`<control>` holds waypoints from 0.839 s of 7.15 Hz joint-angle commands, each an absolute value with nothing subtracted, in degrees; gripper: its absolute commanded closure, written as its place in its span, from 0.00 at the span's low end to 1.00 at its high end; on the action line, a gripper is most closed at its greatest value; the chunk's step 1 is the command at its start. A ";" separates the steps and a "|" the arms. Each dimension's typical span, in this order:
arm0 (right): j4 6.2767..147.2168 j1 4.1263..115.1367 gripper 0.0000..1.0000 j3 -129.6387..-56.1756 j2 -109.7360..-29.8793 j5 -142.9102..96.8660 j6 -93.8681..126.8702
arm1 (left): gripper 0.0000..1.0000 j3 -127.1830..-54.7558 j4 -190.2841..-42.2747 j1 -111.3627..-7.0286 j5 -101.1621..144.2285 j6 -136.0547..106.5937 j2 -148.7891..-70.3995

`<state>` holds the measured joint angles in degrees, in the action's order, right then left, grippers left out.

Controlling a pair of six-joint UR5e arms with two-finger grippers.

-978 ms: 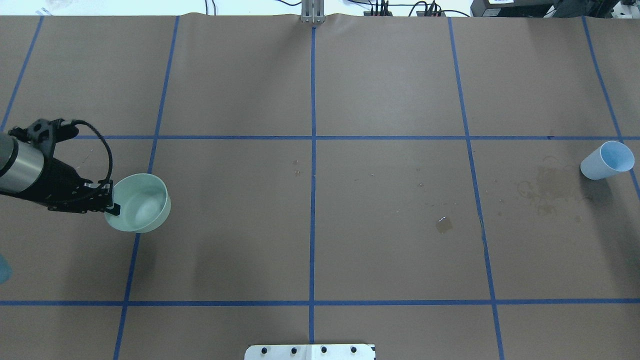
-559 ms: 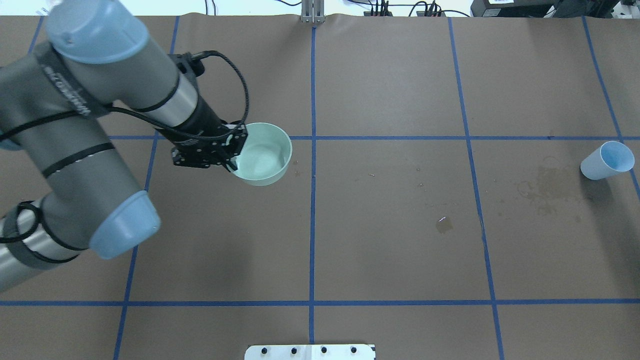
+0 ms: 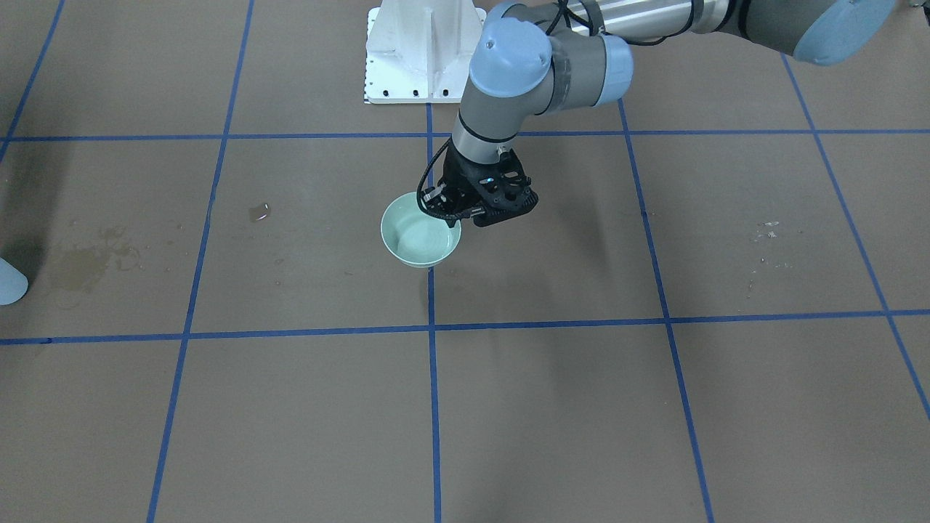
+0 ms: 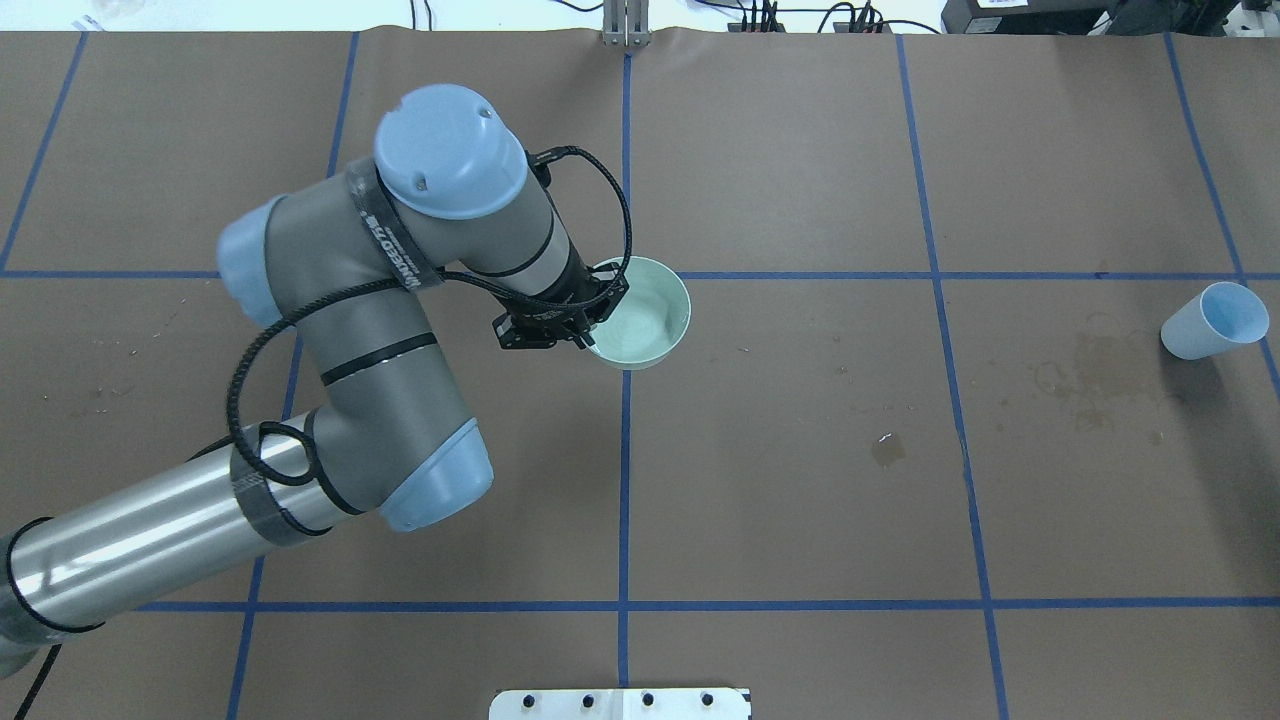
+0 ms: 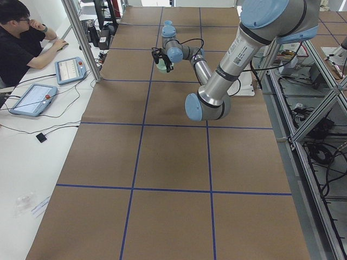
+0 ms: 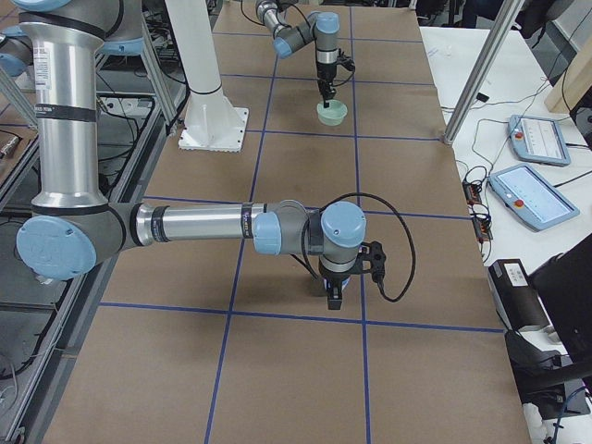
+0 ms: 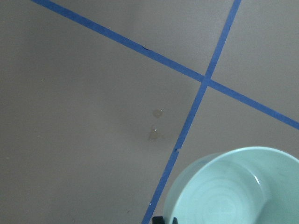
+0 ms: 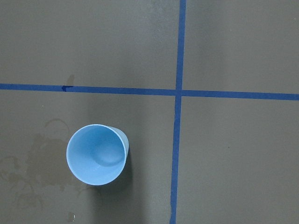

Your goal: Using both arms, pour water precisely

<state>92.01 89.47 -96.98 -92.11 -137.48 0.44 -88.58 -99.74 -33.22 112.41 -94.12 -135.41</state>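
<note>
My left gripper [image 4: 592,335] is shut on the near rim of a mint-green bowl [image 4: 645,315] and holds it near the table's middle, by the crossing of blue tape lines. The front view shows the same grip [image 3: 452,216] on the bowl [image 3: 418,240]. In the left wrist view the bowl [image 7: 233,191] shows one faint white glint; I cannot tell whether water is in it. A light blue cup [image 4: 1215,322] stands at the far right, directly below the right wrist camera [image 8: 96,154]. My right gripper [image 6: 335,298] shows only in the exterior right view; I cannot tell its state.
Wet stains [image 4: 1100,375] lie on the brown paper beside the cup, and a small puddle [image 4: 886,447] lies right of centre. The white pedestal base [image 3: 421,51] stands at the robot's edge. An operator [image 5: 21,43] sits with tablets along the far side.
My left arm has swept from the table's left edge to its middle, carrying the bowl right and slightly away. The blue cup has not moved.
</note>
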 commanded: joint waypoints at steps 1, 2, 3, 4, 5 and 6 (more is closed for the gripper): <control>92.02 89.47 0.01 -97.12 -91.94 -137.46 0.44 | 1.00 -83.59 -103.54 -32.61 111.09 -94.40 -135.35; 92.02 89.47 0.01 -97.21 -91.85 -137.55 0.44 | 1.00 -82.10 -103.62 -31.74 110.22 -94.39 -135.53; 91.93 89.47 0.01 -97.21 -91.93 -137.55 0.44 | 1.00 -80.61 -105.54 -31.38 109.08 -94.39 -135.61; 92.02 89.47 0.01 -97.47 -92.02 -137.46 0.44 | 1.00 -78.42 -108.17 -31.29 109.07 -94.31 -135.62; 91.93 89.65 0.01 -97.64 -92.02 -137.46 0.44 | 0.56 -77.44 -110.11 -31.29 109.07 -94.05 -135.62; 92.02 89.91 0.01 -97.99 -92.02 -137.20 0.44 | 0.01 -77.69 -110.13 -31.38 109.16 -93.35 -135.53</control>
<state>91.97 89.65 -97.63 -92.00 -137.41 0.44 -78.16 -109.10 -31.35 109.16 -93.98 -135.59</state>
